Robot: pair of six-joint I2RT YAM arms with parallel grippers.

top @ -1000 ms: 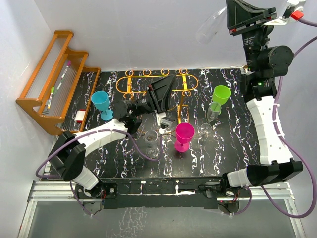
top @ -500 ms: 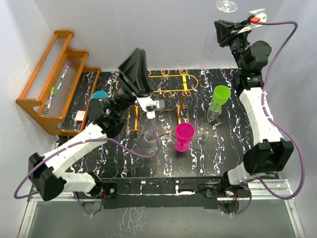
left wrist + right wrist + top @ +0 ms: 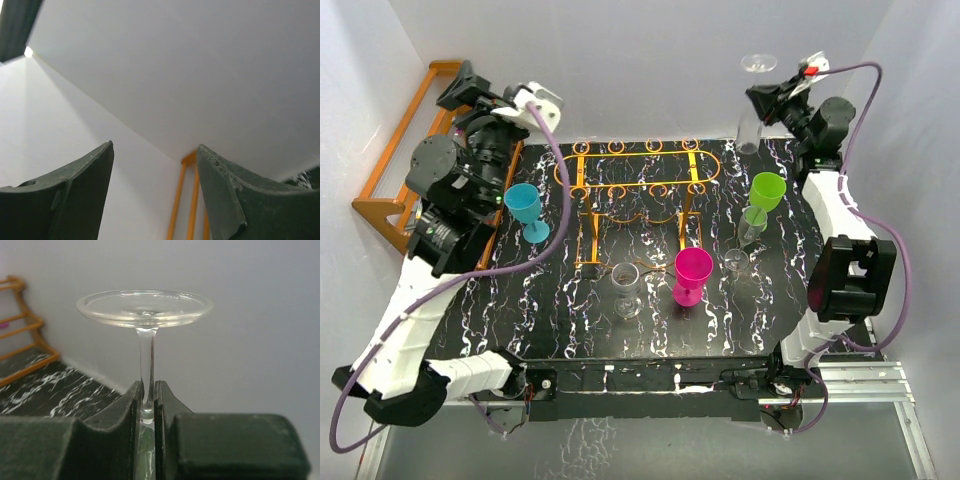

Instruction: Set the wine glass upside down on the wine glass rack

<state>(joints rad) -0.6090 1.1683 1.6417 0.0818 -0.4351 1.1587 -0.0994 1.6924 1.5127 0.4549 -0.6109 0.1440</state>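
A clear wine glass (image 3: 749, 130) hangs upside down in the air over the table's back right corner, its round foot (image 3: 757, 63) on top. My right gripper (image 3: 757, 98) is shut on its stem. In the right wrist view the stem (image 3: 146, 365) stands between the pads of the right gripper (image 3: 146, 390), with the foot (image 3: 145, 307) above. The orange wire wine glass rack (image 3: 632, 185) stands at the back middle of the table, to the left of the glass and below it. My left gripper (image 3: 460, 88) is raised at the far left, open and empty (image 3: 154, 147).
An orange wooden stepped shelf (image 3: 395, 205) stands at the left wall; its rails (image 3: 184, 200) show between my left fingers. A blue cup (image 3: 525, 205), a pink cup (image 3: 692, 272), a green cup (image 3: 767, 190) and clear glasses (image 3: 628, 288) (image 3: 742, 245) stand on the black marbled table (image 3: 780, 300).
My left arm has swung from over the rack up and left to the wooden shelf. My right arm has brought the held glass down and upside down, foot up, at the back right.
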